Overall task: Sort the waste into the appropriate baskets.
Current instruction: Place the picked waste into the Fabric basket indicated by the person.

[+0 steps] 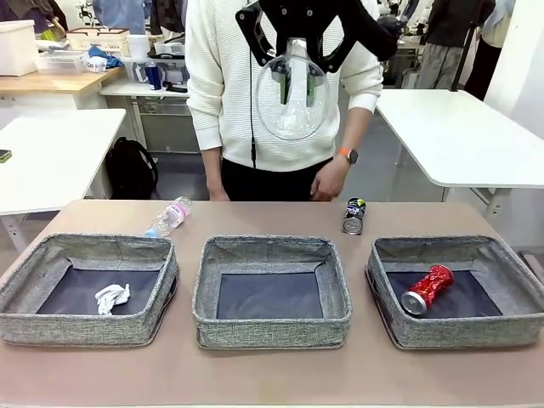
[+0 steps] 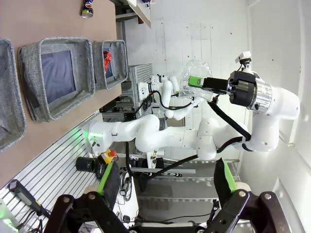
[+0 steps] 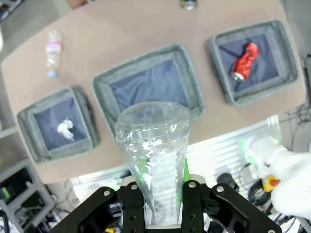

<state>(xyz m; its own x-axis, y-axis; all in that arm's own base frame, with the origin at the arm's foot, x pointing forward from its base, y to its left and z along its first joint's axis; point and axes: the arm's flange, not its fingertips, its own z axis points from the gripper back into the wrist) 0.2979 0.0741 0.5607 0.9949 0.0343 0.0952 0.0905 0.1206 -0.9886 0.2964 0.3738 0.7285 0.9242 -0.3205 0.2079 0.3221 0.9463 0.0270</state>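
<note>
Right gripper (image 1: 296, 85) is raised high above the table (image 1: 272, 374), in line with the middle basket (image 1: 270, 331), its jaws pinching the clear plastic cup (image 1: 291, 115). Left gripper (image 2: 165, 170) has its fingers spread wide, nothing between them. White paper wad (image 1: 111, 297) lies in the left basket (image 1: 85, 327), dented red can (image 1: 427, 289) in the right basket (image 1: 459, 331). Blue-capped bottle (image 1: 169, 217) and dark can (image 1: 354, 216) rest on the table beyond the baskets.

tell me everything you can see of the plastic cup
The plastic cup is clear, thin and crinkled, tapering from a wide round mouth to a narrow base. The right pincer is shut on its narrow end. It is held high in the air, mouth pointing away from the pincer and down toward the table. Nothing else touches it, and it looks empty.
</note>
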